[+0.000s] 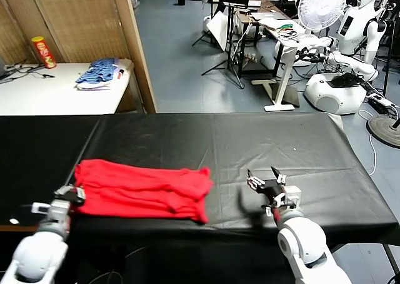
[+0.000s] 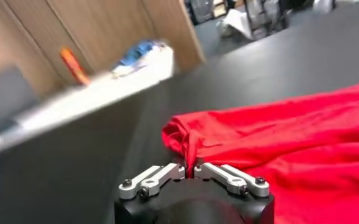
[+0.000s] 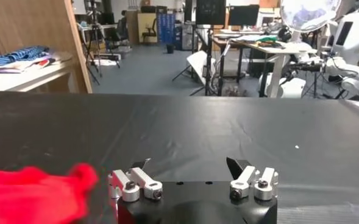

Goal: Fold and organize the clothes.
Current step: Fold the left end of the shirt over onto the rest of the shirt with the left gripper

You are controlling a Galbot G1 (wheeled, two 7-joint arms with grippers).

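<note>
Two grippers in view: left gripper (image 2: 189,170) pinched tight on a corner of the red T-shirt (image 1: 142,189), at the shirt's left end near the desk (image 1: 250,140) front edge. Right gripper (image 1: 265,185) w/ jaws spread wide, holding nothing, parked just off the shirt's right edge. Shirt lies as a long, rumpled band, prob. partly folded. Left to do: more folds, tidy placement.

White rounded forearms (image 1: 306,246), black wrists, apparently silver screwed fingers (image 3: 136,182).
</note>
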